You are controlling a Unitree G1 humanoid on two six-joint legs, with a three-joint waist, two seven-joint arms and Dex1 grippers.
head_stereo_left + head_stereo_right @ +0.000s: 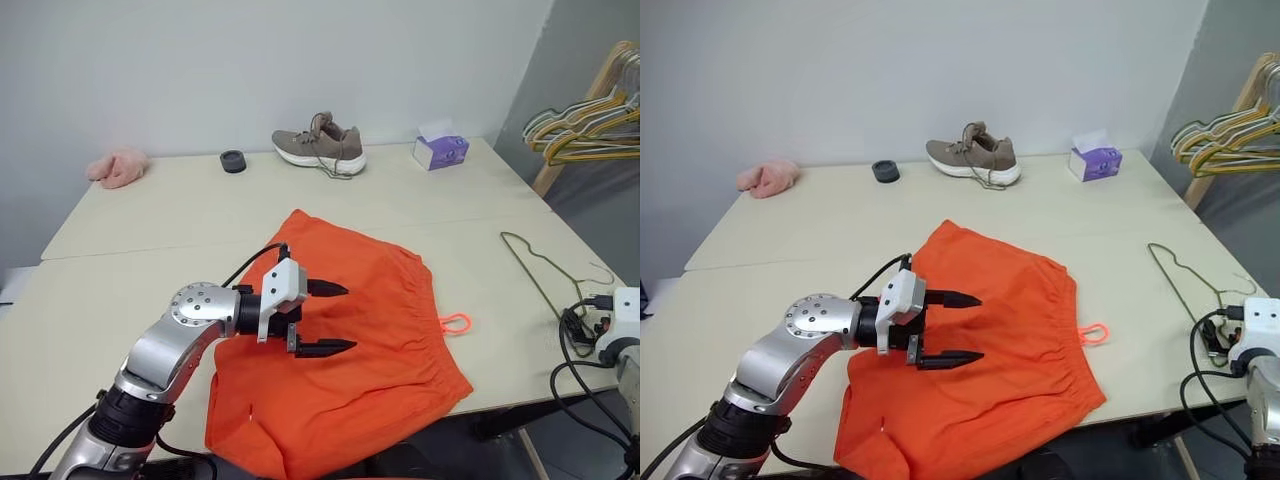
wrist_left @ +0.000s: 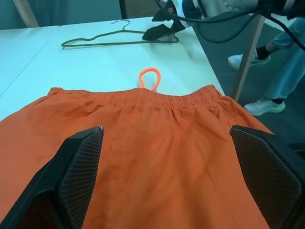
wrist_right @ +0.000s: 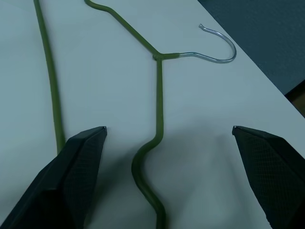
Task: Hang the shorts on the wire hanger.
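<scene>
Right wrist view shows the right gripper spread wide above the wire hanger lying flat on the table beside the shorts; recommend straddling one wire squarely before closing.

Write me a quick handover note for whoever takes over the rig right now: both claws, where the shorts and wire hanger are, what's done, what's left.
Left claw: open, holding nothing, poised over the shorts.
Right claw: open, holding nothing, poised over the wire hanger.
Shorts: spread flat on the table, near edge; waistband and cord loop face the hanger.
Hanger: flat on the table near its right edge, apart from the shorts.
Done: nothing yet; neither item is gripped.
Left: pick up the hanger, get the shorts onto it.
</scene>
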